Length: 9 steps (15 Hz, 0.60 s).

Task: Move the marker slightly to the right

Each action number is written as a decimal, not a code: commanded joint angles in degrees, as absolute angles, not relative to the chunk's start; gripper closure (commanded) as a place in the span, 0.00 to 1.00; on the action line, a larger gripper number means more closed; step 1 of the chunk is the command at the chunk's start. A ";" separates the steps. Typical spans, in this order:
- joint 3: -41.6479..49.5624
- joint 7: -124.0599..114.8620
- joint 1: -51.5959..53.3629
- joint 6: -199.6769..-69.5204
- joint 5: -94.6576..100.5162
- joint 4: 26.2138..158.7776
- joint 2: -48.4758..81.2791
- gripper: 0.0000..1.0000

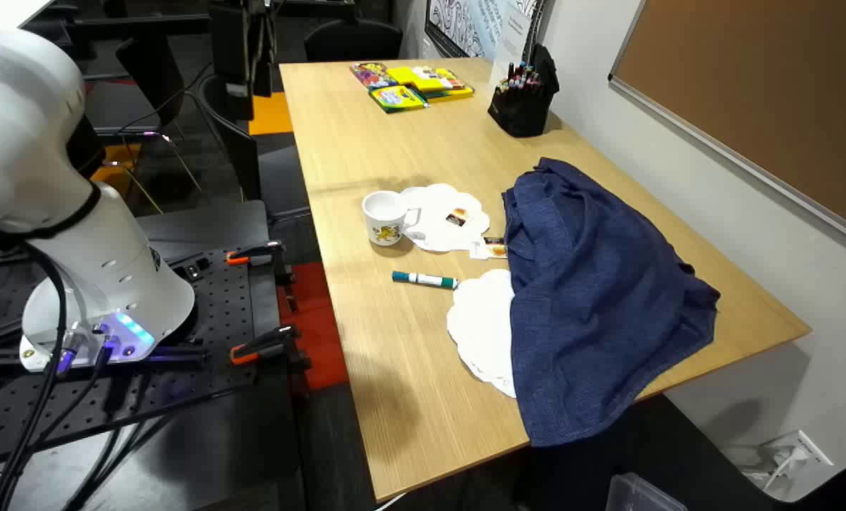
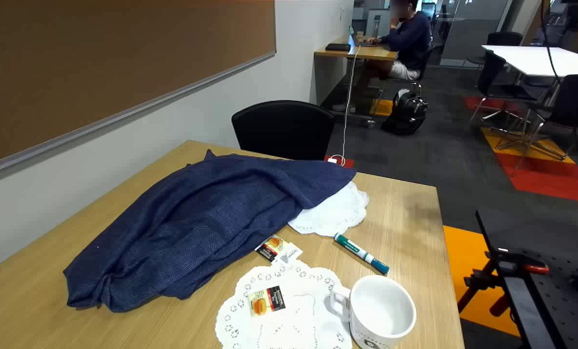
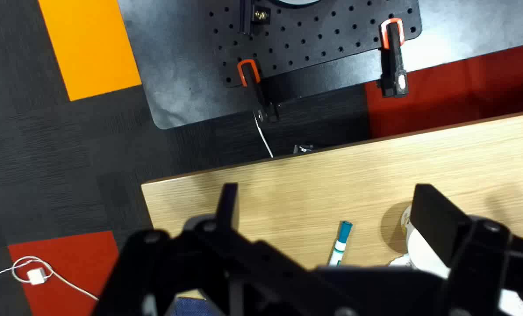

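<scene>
The marker (image 1: 424,279) is green and white with a teal cap. It lies flat on the wooden table, with its uncapped-side end by a white doily. It also lies on the table in an exterior view (image 2: 361,253). In the wrist view the marker (image 3: 341,242) shows its cap end between the fingers; its other end is hidden behind the gripper body. My gripper (image 3: 327,188) is open and empty, with its fingers wide apart, above the table and apart from the marker. The gripper is in frame in the first exterior view and out of frame in the second.
A white mug (image 1: 385,217) stands near the marker, touching a doily (image 1: 441,231) with packets. Another doily (image 1: 481,330) lies partly under a crumpled blue cloth (image 1: 600,305). A black pen holder (image 1: 521,106) and yellow boxes (image 1: 398,98) stand farther off. The table's edge (image 3: 288,158) runs near the marker's cap.
</scene>
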<state>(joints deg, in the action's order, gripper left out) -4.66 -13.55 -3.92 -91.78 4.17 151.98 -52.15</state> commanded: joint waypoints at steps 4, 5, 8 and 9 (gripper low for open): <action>-4.55 -13.61 -3.80 -91.70 4.24 151.89 -52.10 0.00; -4.55 -13.61 -3.80 -91.70 4.24 151.89 -52.10 0.00; -4.36 -15.12 -4.31 -96.42 3.44 151.33 -50.50 0.00; -4.36 -15.71 -4.59 -98.74 3.29 151.01 -49.46 0.00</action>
<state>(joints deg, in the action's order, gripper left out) -4.58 -13.94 -3.98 -94.25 4.17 151.98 -51.96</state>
